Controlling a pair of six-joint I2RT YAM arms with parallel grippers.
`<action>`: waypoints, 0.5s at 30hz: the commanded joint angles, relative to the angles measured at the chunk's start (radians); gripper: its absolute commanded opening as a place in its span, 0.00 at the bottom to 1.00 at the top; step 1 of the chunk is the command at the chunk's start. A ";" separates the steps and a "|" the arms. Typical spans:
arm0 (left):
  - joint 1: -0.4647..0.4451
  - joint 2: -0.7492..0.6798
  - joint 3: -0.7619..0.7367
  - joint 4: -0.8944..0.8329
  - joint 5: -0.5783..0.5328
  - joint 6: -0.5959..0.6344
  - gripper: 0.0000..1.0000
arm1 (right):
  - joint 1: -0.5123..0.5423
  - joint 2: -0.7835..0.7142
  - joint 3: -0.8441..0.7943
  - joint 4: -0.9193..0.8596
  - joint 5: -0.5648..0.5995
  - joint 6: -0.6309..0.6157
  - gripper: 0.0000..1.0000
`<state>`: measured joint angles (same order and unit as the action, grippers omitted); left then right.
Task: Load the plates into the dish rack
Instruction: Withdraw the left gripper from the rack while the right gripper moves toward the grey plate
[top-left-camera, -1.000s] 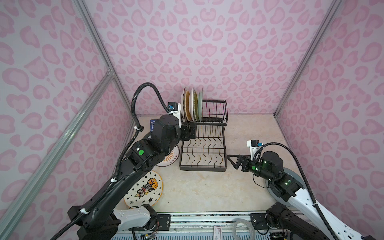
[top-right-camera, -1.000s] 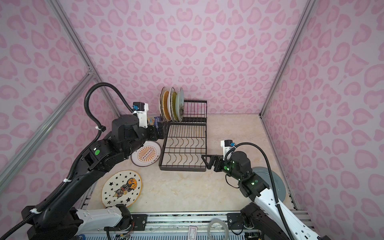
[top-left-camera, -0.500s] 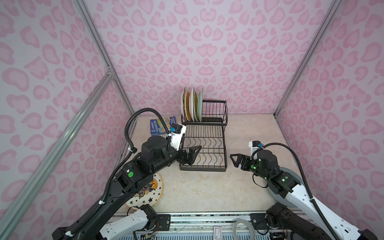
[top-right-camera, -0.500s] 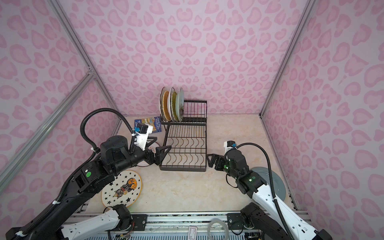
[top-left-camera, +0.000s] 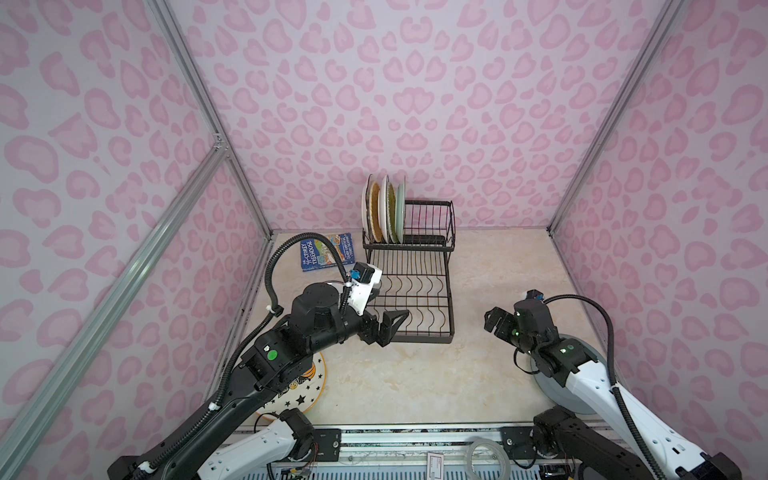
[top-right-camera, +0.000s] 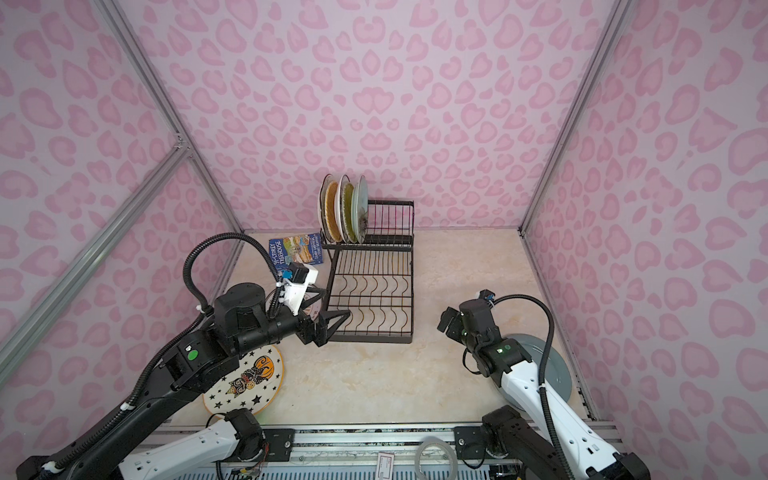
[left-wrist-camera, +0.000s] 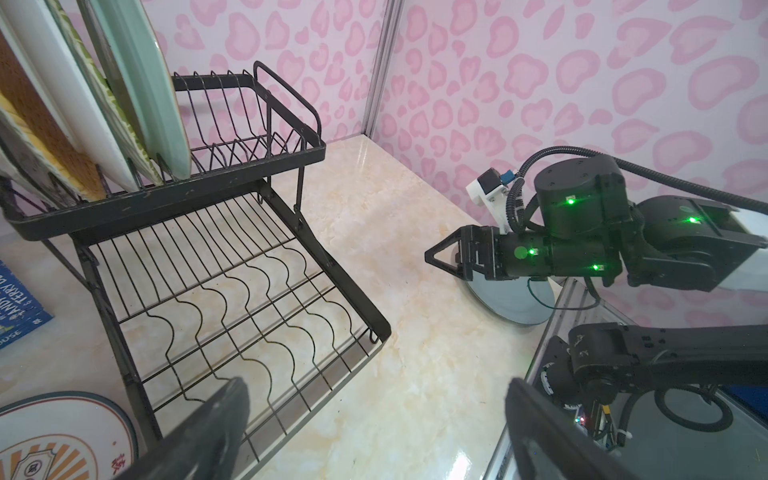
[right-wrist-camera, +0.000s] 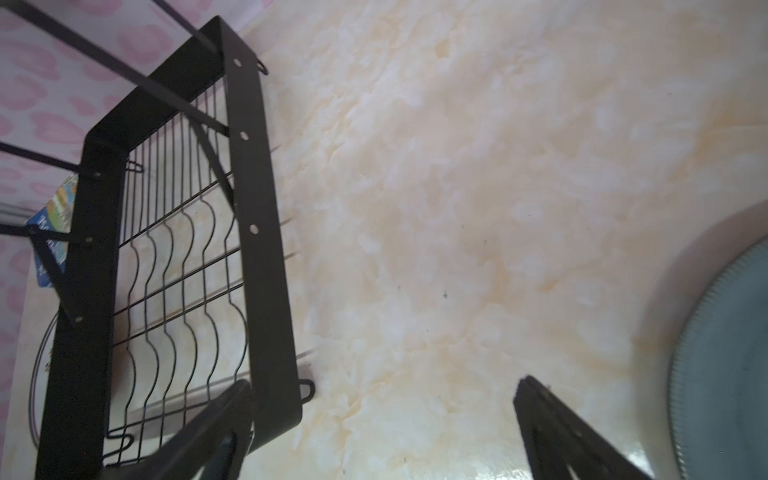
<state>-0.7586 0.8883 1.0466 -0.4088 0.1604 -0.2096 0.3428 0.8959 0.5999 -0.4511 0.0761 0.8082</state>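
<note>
Gaping empty, the left gripper (top-right-camera: 332, 307) is held at the black wire two-tier dish rack's (top-left-camera: 419, 338) front corner, the right gripper (top-left-camera: 496, 320) likewise, well to its right.

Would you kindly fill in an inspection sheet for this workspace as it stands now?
Surface: cream marble-look tabletop, no spills seen.
Job's things: dish rack at the back; upright plates in the left end of its raised basket, lower tray bare. Flat on the table: star-print plate under the left arm, orange-print plate left of the rack, grey-blue plate under the right arm.
Clutter: blue book flat, left of the rack.
Hands: left hand open, empty, at the rack's front left corner; right hand open, empty, right of the rack.
Cables: black corrugated cable loops above each arm, no snag seen.
Surroundings: pink-patterned walls, aluminium frame posts.
</note>
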 joint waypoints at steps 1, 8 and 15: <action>0.002 0.018 0.003 0.033 0.034 -0.002 0.98 | -0.050 0.022 -0.004 -0.069 0.029 0.062 0.98; 0.002 0.021 -0.002 0.034 0.044 -0.006 0.98 | -0.184 0.058 0.029 -0.227 0.125 0.094 0.98; 0.001 0.029 -0.008 0.041 0.063 -0.019 0.97 | -0.490 -0.001 -0.005 -0.311 0.131 0.096 0.98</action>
<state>-0.7586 0.9127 1.0435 -0.4007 0.2020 -0.2180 -0.0772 0.9138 0.6113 -0.6922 0.1810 0.8970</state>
